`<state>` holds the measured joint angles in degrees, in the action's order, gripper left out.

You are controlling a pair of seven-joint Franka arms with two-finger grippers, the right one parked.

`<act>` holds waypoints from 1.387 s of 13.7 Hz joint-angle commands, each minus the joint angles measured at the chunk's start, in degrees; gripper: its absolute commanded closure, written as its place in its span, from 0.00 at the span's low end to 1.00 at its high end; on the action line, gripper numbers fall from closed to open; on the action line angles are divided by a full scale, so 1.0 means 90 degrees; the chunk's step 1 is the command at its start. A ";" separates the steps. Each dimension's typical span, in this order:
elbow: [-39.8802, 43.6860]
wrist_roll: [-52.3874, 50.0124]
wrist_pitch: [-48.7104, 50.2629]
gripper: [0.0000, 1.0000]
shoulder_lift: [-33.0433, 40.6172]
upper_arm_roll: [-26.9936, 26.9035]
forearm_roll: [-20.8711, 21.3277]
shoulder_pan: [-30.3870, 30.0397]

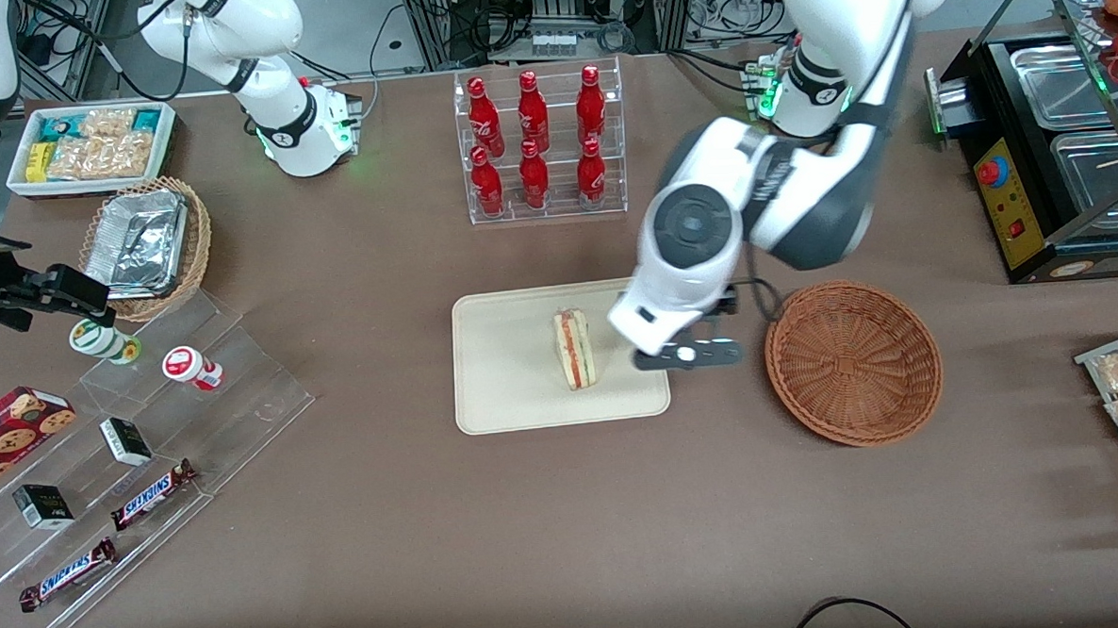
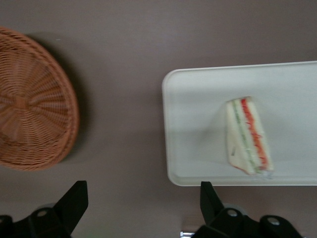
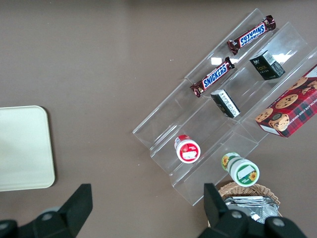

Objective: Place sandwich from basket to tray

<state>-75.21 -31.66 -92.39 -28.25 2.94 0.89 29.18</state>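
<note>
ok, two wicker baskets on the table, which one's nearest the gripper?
The reddish-brown basket, empty, on the table beside the tray. The open gripper hovers between them. The tan basket holding foil trays lies toward the parked arm's end.

Red bottles (image 1: pixel 537 140) in clear rack (image 1: pixel 547 207)

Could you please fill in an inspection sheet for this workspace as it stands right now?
Surface: brown table, nothing spilled.
Job's things: sandwich lies on the tray; basket beside the tray, toward the working arm's end, holds nothing.
Clutter: bottle rack, acrylic snack steps, foil-tray basket, white snack bin, food warmer.
Grippers: gripper open, empty, above the table between tray and basket.
Cables: one loop at the table edge nearest the camera.
Surroundings: equipment racks and wiring past the table.
</note>
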 commanded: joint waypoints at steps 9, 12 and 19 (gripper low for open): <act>-0.2248 0.3019 0.0138 0.00 0.2298 0.0034 -0.0079 -0.1787; -0.2745 0.3029 0.0177 0.00 0.2893 0.0024 -0.0040 -0.1797; -0.3031 0.3644 0.0724 0.00 0.3539 0.0601 -0.0060 -0.3047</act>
<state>-101.57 -0.21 -87.12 1.61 6.62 0.67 3.94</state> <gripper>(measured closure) 0.000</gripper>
